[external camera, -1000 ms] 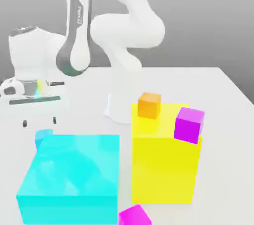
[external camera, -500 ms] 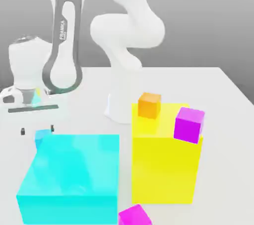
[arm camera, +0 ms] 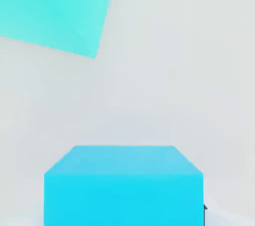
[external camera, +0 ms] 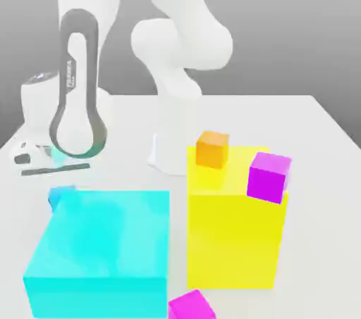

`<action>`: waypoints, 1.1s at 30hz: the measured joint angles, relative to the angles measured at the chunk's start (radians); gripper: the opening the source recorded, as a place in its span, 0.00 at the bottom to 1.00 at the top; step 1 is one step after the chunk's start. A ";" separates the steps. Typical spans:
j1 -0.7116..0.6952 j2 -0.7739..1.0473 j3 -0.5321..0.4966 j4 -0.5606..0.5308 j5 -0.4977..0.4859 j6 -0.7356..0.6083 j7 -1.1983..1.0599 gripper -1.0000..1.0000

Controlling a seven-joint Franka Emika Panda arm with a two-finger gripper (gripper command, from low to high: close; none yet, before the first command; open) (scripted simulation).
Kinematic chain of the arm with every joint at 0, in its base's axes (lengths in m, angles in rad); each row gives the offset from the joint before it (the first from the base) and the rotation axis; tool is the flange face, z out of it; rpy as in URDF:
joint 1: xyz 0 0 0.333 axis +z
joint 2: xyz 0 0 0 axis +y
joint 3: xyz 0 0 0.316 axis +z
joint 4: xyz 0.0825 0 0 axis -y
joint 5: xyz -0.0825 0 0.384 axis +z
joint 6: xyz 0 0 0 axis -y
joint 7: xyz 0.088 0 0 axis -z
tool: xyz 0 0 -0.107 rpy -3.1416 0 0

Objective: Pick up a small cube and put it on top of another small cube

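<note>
Evidently the step in hand is the grasp on the small sky-blue cube (arm camera: 123,185), which sits on the tabletop (external camera: 310,134) at the far left corner of the large cyan block (external camera: 102,247), just beside it on the exterior view's left. The hand view has the cube close under the camera and squarely between where the fingers would come down, so I judge the gripper (external camera: 53,167) to be clamped on it, fingers drawn in as far as the cube's width allows.

To do this well, the lift should be straight up before any sideways travel, since the cyan block stands right next to the cube and a slanted pull could drag it against that wall. Once clear, the arm has to carry the cube across to a partner of the same size. The orange cube (external camera: 212,148) on top of the tall yellow block (external camera: 236,236) looks the most reachable, with the magenta cube (external camera: 268,177) on that block's right edge as an alternative. A level, centred placement matters, as the landing face is no larger than the cube itself.

In the exterior view the cyan block covers most of the cube, leaving a sliver (external camera: 62,194). The fingers are hidden behind the hand, so contact on the cube's sides cannot be confirmed. A second magenta cube (external camera: 190,305) is cut off at the near edge.
</note>
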 joint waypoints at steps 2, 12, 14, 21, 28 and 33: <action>0.054 -0.043 -0.075 -0.014 -0.095 -0.018 0.074 0.00; 0.100 -0.227 -0.271 -0.071 -0.670 -0.086 0.494 0.00; 0.079 -0.248 -0.268 -0.077 -0.745 -0.101 0.546 0.00; 0.024 -0.280 -0.261 -0.070 -0.891 -0.138 0.634 0.00; 0.128 -0.262 -0.239 0.049 -0.849 -0.178 0.342 0.00; 0.203 -0.242 -0.220 0.134 -0.807 -0.210 0.107 0.00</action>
